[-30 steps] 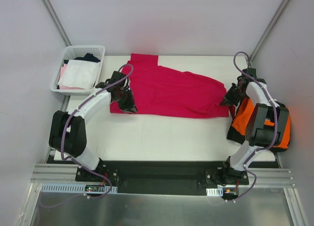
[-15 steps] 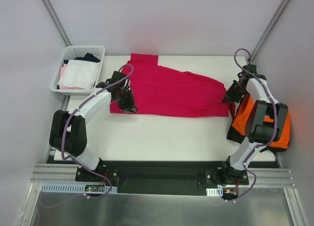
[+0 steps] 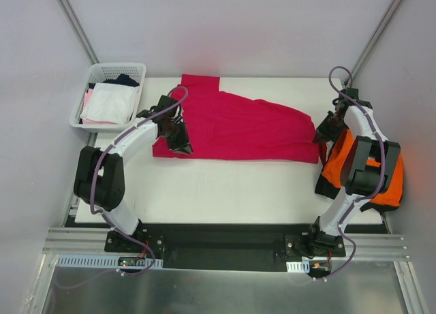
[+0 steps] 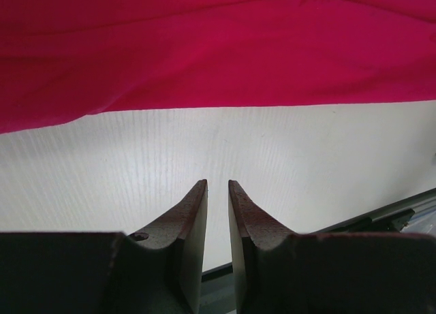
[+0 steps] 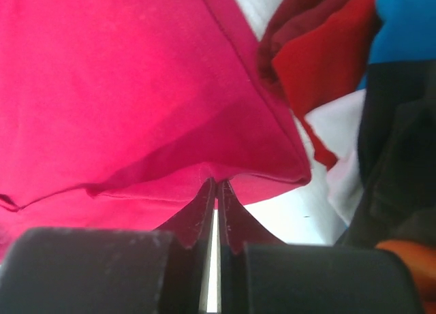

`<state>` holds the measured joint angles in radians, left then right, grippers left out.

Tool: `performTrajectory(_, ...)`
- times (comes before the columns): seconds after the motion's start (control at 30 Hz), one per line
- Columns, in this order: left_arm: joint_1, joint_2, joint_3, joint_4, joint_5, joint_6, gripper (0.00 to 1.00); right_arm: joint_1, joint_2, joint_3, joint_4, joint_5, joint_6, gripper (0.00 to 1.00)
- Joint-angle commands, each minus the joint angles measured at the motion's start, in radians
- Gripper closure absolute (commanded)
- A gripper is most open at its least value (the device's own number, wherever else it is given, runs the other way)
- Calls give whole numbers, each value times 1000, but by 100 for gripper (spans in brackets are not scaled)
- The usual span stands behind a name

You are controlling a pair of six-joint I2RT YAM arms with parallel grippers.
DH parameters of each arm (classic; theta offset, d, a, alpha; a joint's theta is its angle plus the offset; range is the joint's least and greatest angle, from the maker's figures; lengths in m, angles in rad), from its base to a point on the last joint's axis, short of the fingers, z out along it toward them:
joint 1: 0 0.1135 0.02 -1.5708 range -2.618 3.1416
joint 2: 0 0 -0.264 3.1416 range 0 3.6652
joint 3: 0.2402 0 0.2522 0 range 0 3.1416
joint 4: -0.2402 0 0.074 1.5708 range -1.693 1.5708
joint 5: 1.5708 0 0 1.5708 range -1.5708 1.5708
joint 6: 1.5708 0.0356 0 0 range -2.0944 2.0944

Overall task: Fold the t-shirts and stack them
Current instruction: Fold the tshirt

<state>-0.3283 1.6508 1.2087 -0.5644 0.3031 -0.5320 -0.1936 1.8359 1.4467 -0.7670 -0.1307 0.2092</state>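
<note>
The crimson-magenta t-shirt (image 3: 238,127) lies spread across the back half of the white table (image 3: 225,188). My left gripper (image 3: 182,147) is at the shirt's near left corner. In the left wrist view its jaws (image 4: 218,183) stand nearly closed with a narrow gap and nothing between them, and the shirt's edge (image 4: 218,48) lies ahead of the tips. My right gripper (image 3: 320,135) is shut on the shirt's right edge (image 5: 136,89), the cloth pinched at the tips (image 5: 216,183). The orange t-shirt (image 3: 338,159) and the black one (image 3: 325,188) lie heaped at the right edge.
A white mesh basket (image 3: 102,72) with white and pink garments (image 3: 109,103) stands on the table's back left corner. Red, blue and black cloth (image 5: 395,157) of the heap shows close to the right gripper. Grey walls enclose the table on three sides.
My right gripper has moved a little to the right and back with the shirt's edge. My left arm's elbow has shifted slightly right; its gripper stays at the shirt's corner.
</note>
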Motion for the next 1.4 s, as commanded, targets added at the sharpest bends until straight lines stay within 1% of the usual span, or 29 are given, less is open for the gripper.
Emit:
performTrajectory(0.0,-11,32,57,-11,8,10,81,-13,8,49,-58,78,16,99)
performTrajectory(0.23,-11,86,110,-12,28,6,81,-24,20,70,-87,100,21,99)
performTrajectory(0.3,-11,89,115,-12,30,4,82,-24,25,81,-95,95,13,94)
performTrajectory(0.33,-11,90,115,-11,30,3,81,-26,28,84,-94,88,10,90)
performTrajectory(0.37,-11,92,115,-11,27,3,82,-26,29,84,-89,79,6,81)
performTrajectory(0.47,-11,90,112,-11,2,-3,82,-26,25,87,-75,45,-2,68)
performTrajectory(0.6,-8,87,120,-14,-53,-20,81,-24,22,106,-74,8,-2,64)
performTrajectory(0.73,-9,116,146,-19,-74,-37,80,-21,25,122,-60,-58,-5,65)
performTrajectory(0.83,-8,171,198,-25,-75,-46,80,-7,40,121,-48,-115,-5,69)
performTrajectory(0.93,-8,237,258,-25,-62,-59,82,17,49,113,-41,-135,-7,86)
performTrajectory(0.97,-8,256,274,-25,-49,-63,83,23,51,112,-40,-136,-4,95)
performTrajectory(1.0,-8,276,302,-25,-39,-68,86,39,56,112,-41,-145,-2,97)
performTrajectory(1.03,-8,309,314,-25,-33,-71,90,45,65,112,-38,-150,1,99)
performTrajectory(1.07,-8,329,330,-26,-24,-75,92,54,69,112,-40,-153,4,99)
performTrajectory(1.17,-8,398,396,-25,-13,-72,96,94,94,119,-40,-161,9,99)
performTrajectory(1.3,-2,475,471,-25,-28,-54,95,167,111,132,-51,-170,18,99)
performTrajectory(1.37,12,491,480,-25,-32,-52,95,190,111,132,-60,-170,21,99)
